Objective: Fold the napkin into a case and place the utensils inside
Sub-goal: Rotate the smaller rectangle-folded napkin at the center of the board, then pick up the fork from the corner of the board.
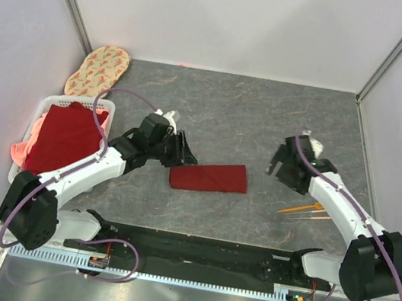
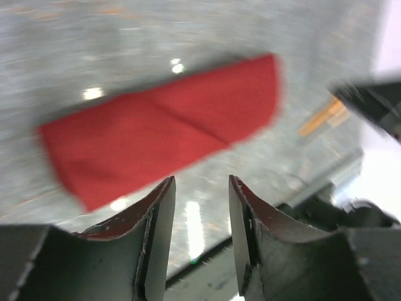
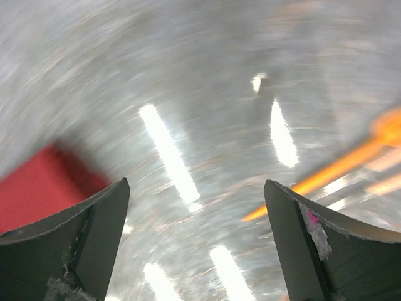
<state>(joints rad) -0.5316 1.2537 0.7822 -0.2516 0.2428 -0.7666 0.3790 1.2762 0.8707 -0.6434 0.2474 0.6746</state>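
One dark red case [image 1: 208, 176] is lying flat mid-table as a long folded rectangle, and the utensils [image 1: 305, 210] are sitting well off to its right, near your right arm. Your left gripper [image 2: 200, 185] is hanging just beside the case's left end with its fingers parted a little and holding nothing, while your right gripper [image 3: 197, 188] is hanging near the utensils, spread wide and gripping nothing either. Further left, the white basket [image 1: 37, 111] is holding a red and pink cloth stack [image 1: 60, 138], with the oval mat [image 1: 97, 70] lying behind it.
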